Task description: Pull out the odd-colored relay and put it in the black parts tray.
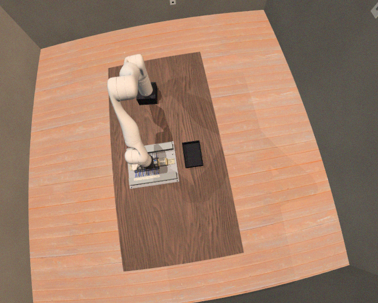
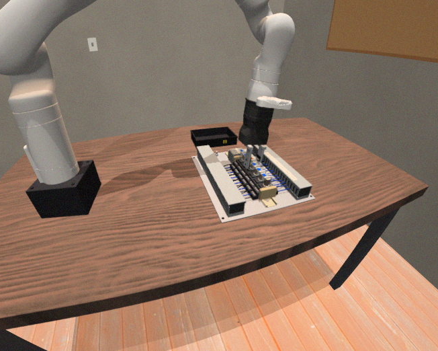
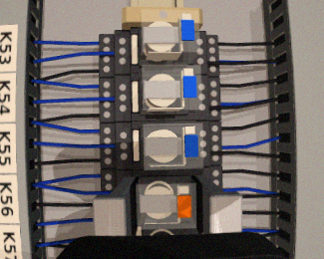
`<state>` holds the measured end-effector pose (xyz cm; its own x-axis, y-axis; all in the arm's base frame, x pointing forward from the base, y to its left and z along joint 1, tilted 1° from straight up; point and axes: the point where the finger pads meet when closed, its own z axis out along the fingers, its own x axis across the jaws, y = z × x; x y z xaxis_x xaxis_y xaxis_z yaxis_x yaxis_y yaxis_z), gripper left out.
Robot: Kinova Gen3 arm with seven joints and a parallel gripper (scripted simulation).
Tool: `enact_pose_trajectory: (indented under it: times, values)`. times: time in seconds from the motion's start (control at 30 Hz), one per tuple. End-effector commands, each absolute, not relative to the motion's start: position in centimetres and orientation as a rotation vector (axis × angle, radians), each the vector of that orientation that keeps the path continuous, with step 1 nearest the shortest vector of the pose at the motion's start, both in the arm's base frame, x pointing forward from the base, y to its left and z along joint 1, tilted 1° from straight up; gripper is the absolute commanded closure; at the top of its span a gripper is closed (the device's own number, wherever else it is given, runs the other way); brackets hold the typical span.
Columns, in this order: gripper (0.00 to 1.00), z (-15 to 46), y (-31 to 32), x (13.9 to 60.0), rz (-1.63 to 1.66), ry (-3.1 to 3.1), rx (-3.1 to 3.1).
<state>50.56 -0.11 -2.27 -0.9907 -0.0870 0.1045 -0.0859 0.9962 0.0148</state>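
Note:
My gripper (image 3: 165,196) (image 2: 255,154) is shut on the relay with the orange button (image 3: 159,205), one finger on each side of it. The relay is still in line with the row, near the K56 label; I cannot tell whether it is fully seated. Three relays with blue buttons (image 3: 161,144) show above it in the wrist view; part of another shows below, and the rest are hidden by the gripper. The relay panel (image 2: 213,196) (image 1: 169,168) looks flat on the table. The black parts tray (image 1: 192,154) (image 2: 213,141) is empty, beside the panel.
Grey wire ducts (image 2: 222,181) (image 3: 283,149) stand along both sides of the relay row, with blue and black wires between. A tan end block (image 3: 163,16) (image 2: 267,191) closes the row. The arm's black base (image 2: 66,196) stands on the same table.

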Motion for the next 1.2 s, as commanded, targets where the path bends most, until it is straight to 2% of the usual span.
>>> enact_pose_trajectory:
  times: [0.0,1.17]
  values:
    - [1.00,-2.18,-0.11,50.62,-0.016,-3.034,0.132]
    - [1.00,-2.14,-0.12,50.47,-0.020,-3.089,0.133]
